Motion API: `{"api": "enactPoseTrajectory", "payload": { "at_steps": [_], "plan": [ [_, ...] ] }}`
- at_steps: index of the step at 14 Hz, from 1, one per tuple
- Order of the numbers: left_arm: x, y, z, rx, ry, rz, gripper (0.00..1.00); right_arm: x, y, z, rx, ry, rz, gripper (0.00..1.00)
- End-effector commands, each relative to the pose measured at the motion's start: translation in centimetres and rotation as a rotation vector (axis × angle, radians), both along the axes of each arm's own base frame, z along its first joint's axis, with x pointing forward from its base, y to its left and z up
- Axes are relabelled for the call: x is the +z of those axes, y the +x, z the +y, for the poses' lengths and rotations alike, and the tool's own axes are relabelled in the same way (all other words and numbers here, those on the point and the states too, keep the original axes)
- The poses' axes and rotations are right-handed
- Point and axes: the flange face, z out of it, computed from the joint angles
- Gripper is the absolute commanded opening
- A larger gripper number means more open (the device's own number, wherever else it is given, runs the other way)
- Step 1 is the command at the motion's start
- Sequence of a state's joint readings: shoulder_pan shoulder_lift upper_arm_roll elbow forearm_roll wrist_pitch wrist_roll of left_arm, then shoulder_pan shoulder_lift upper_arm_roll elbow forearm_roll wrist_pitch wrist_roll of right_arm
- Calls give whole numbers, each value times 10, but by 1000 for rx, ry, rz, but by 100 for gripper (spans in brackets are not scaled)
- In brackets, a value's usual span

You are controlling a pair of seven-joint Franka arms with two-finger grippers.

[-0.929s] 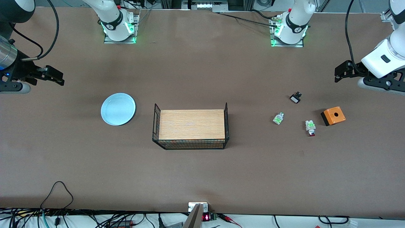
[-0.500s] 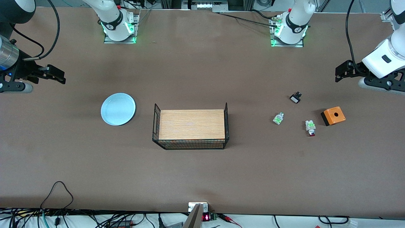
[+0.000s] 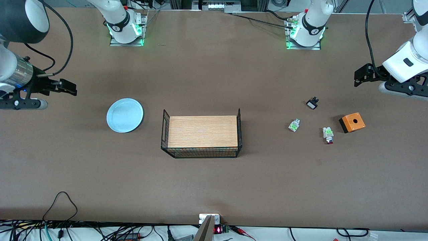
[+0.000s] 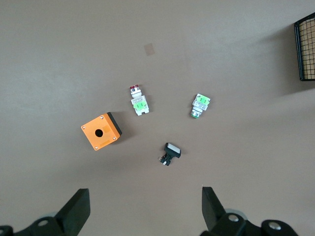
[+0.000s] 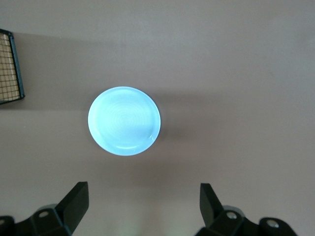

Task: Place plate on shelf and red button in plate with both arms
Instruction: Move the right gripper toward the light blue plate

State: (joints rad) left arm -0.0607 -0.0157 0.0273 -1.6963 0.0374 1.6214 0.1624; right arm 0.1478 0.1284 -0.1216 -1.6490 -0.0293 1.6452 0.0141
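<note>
Both grippers are seen with fingers spread wide and empty: the right gripper is held above bare table at the right arm's end, near the plate, which is laid flat beside the wire basket. The left gripper is held above the table near the red button, found beside the orange box.

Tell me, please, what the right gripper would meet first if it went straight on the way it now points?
Probably bare table just short of the plate. The right gripper is open, and in its wrist view the plate lies ahead of its fingers, slightly off centre; depth is unclear.
</note>
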Motion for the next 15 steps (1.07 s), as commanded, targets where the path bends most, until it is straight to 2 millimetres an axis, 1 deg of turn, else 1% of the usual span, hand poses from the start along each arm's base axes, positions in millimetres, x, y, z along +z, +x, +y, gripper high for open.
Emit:
{"api": "enactPoseTrajectory", "payload": {
  "at_steps": [1, 2, 4, 7, 8, 9, 10, 11, 12, 13, 15],
  "plan": [
    [6, 1, 0, 3, 17, 6, 100, -40, 22, -5, -14, -5, -1, 100],
    [6, 1, 0, 3, 17, 6, 100, -53, 26, -7, -16, -8, 5, 100],
    [6, 1, 0, 3, 17, 6, 100, -77, 26, -9, -10, -26, 31, 100],
    [7, 1, 0, 3, 17, 4, 100, -118, 17, -13, -10, -25, 37, 100],
    [6, 1, 0, 3, 17, 6, 100, -136, 14, -13, -9, -24, 25, 100],
    [6, 1, 0, 3, 17, 6, 100, -157, 6, -13, 1, -22, 4, 100],
    [7, 1, 0, 3, 17, 4, 100, -180, -5, -17, 5, -18, -21, 100],
    [7, 1, 0, 3, 17, 4, 100, -202, -17, -30, -8, -14, -44, 100],
    [7, 1, 0, 3, 17, 4, 100, -220, -27, -39, 5, -11, -64, 100],
    [6, 1, 0, 3, 17, 6, 100, -233, -35, -39, 39, -7, -73, 100],
    [7, 1, 0, 3, 17, 4, 100, -250, -48, -44, 46, -4, -77, 100]
  ]
}}
